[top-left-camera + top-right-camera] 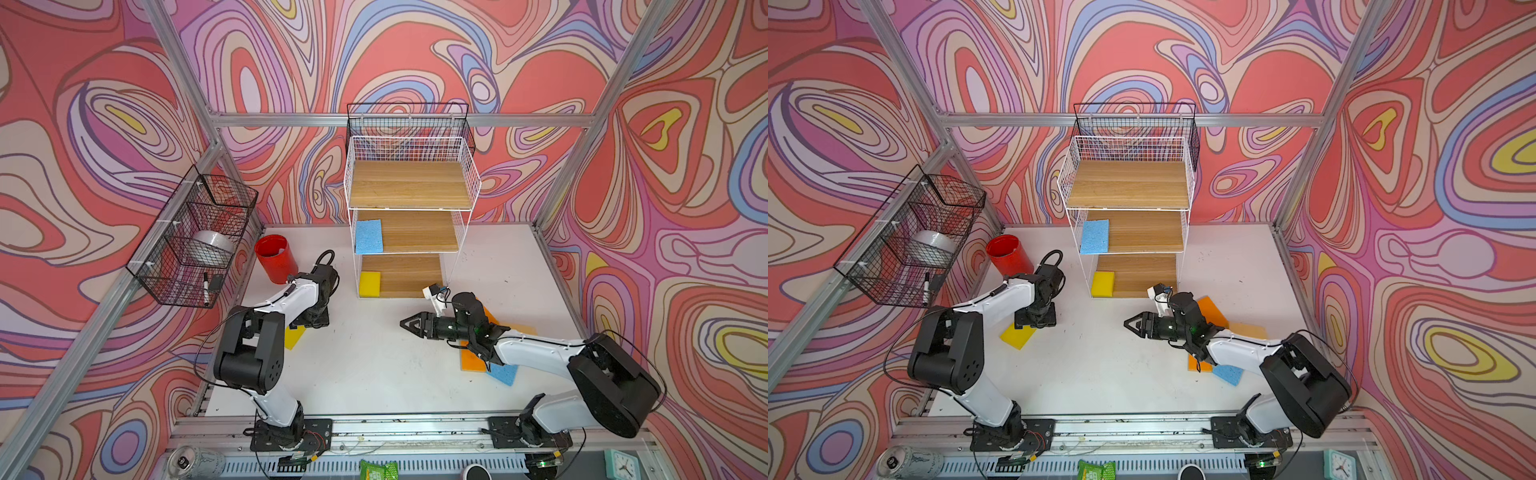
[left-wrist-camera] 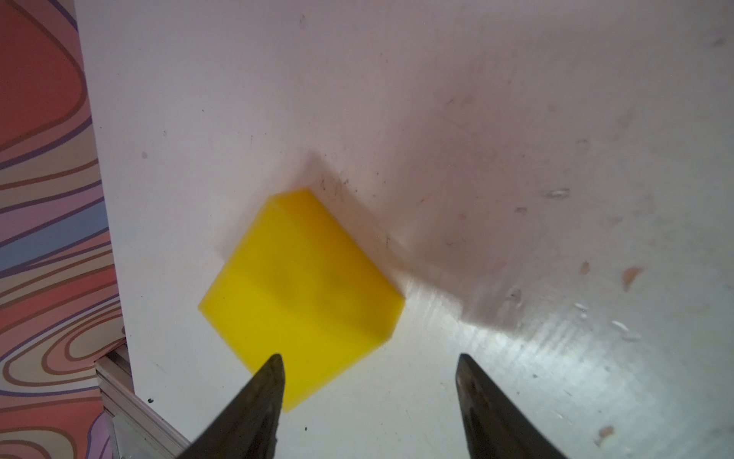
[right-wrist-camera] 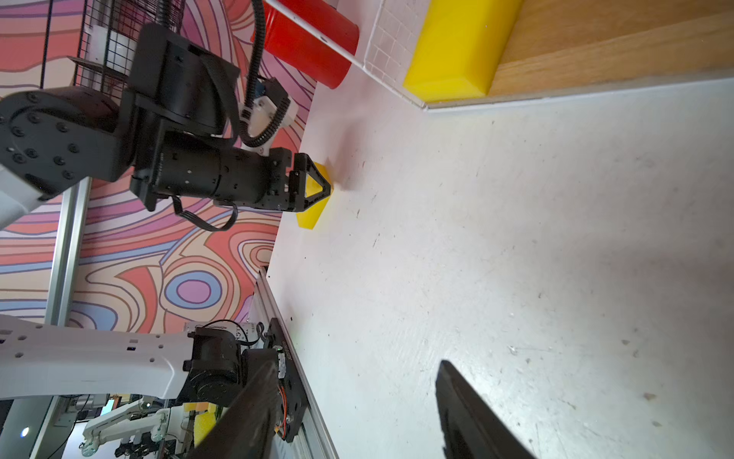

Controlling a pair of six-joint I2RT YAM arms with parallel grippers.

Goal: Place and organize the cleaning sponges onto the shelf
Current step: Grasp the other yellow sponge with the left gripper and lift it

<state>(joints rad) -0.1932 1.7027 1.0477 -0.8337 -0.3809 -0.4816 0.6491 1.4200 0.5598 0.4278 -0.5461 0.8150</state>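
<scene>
- Hovering over a yellow sponge point(image 2: 302, 294) on the white table point(image 2: 516, 119), the left gripper point(image 2: 369, 357) stands wide and empty; in both top views the left arm point(image 1: 291, 299) hides part of that sponge.
- The right gripper point(image 3: 357, 364) also gapes empty.
- The right arm point(image 1: 536, 349) covers parts of the orange sponges point(image 1: 473, 359) and a blue sponge point(image 1: 503, 374) on the table; their count is unclear.
- On the shelf point(image 1: 411, 191), a light blue sponge point(image 1: 368, 237) lies left on the middle tier, a second yellow sponge point(image 1: 369, 284) left on the bottom tier.
</scene>
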